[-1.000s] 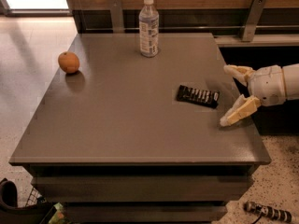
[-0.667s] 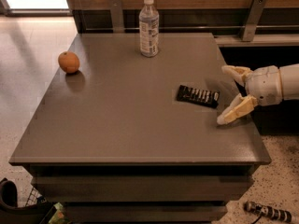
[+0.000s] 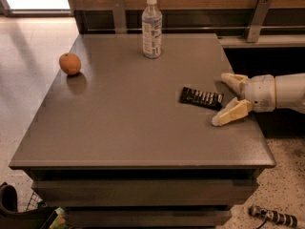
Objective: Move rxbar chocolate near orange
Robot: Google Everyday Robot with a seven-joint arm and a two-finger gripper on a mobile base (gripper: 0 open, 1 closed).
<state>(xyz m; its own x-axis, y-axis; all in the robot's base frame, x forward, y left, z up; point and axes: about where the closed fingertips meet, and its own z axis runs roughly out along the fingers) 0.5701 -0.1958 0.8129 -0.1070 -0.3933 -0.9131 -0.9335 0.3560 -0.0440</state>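
The rxbar chocolate [image 3: 201,98], a flat black bar with white lettering, lies on the grey table [image 3: 124,128] right of centre. The orange [image 3: 70,63] sits near the table's far left edge. My gripper [image 3: 222,99] reaches in from the right at table height, just right of the bar. Its two cream fingers [image 3: 232,112] are spread wide apart, one behind and one in front of the bar's right end, holding nothing.
A clear plastic bottle [image 3: 151,27] with a white cap stands upright at the back centre of the table. A wooden wall with metal brackets runs behind. The table's right edge lies under my arm. A dark object [image 3: 272,216] lies on the floor at lower right.
My gripper has moved a little to the left, closer to the bar's right end. The bar, orange and bottle have not moved.
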